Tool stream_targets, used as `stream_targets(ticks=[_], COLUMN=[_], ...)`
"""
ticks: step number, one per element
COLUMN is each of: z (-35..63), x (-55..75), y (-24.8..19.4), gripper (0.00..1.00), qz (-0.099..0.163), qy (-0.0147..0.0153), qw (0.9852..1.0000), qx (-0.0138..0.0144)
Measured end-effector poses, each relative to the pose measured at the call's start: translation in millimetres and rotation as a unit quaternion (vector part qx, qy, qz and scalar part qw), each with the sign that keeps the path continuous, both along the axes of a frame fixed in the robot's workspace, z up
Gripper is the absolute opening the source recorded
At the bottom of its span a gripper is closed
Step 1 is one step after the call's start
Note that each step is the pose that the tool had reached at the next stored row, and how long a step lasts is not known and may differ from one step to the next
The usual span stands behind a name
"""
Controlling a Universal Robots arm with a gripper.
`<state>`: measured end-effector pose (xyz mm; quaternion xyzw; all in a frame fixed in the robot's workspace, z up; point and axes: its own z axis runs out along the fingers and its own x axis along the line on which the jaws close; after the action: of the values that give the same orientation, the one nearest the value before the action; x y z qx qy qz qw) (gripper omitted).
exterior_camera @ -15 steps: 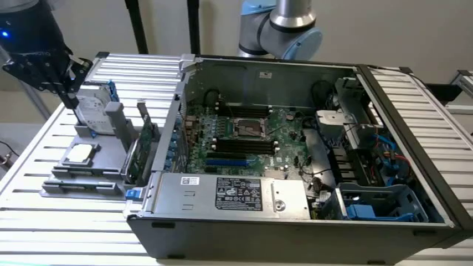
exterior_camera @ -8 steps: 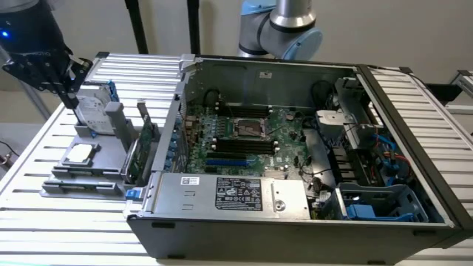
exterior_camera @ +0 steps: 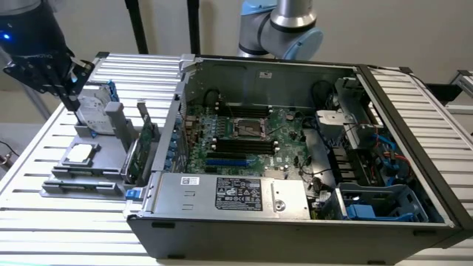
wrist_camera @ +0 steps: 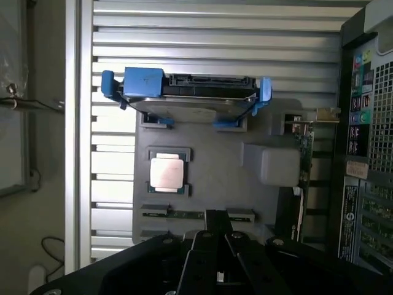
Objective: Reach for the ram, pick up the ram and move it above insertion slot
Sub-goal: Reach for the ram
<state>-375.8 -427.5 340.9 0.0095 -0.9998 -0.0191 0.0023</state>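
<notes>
Hanging the tool (wrist_camera: 216, 216) above the ram (wrist_camera: 184, 214), propped on edge in the grey holder (wrist_camera: 215, 178) on the surface (exterior_camera: 44, 221), seemingly to leave its top free, well apart from the insertion slot (exterior_camera: 240, 145); can't tell the tool's spread.

One open computer case (exterior_camera: 296, 233) holds one motherboard (exterior_camera: 284, 130) with one square silver CPU socket (exterior_camera: 250, 128), one short blue slot (exterior_camera: 225, 163) and several long black memory slots (exterior_camera: 240, 145) in parallel rows, too tightly packed to count exactly. One gray holder tray (wrist_camera: 215, 166) carries one hard drive (wrist_camera: 190, 92) in a blue bracket, one loose CPU chip (wrist_camera: 167, 172), two ram sticks (wrist_camera: 181, 214) and one upright green expansion card (exterior_camera: 148, 138). One robot arm (exterior_camera: 281, 27) stands behind the case.
</notes>
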Motion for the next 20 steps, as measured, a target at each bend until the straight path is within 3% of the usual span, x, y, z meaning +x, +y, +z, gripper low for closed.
stream_targets(ticks=[2,13,15,20], z=[-0.5,-4.8,-4.9,-4.9], x=[1.2,1.9,1.9,1.8], y=[-7.2,-56.3,-59.7,-60.0], gripper=[0.11,0.11,0.11,0.11], qz=[0.000,0.000,0.000,0.036], qy=[0.0007,0.0008,0.0010,0.0012], qw=[1.0000,1.0000,1.0000,0.9993], qx=[0.0000,0.0000,0.0000,-0.0009])
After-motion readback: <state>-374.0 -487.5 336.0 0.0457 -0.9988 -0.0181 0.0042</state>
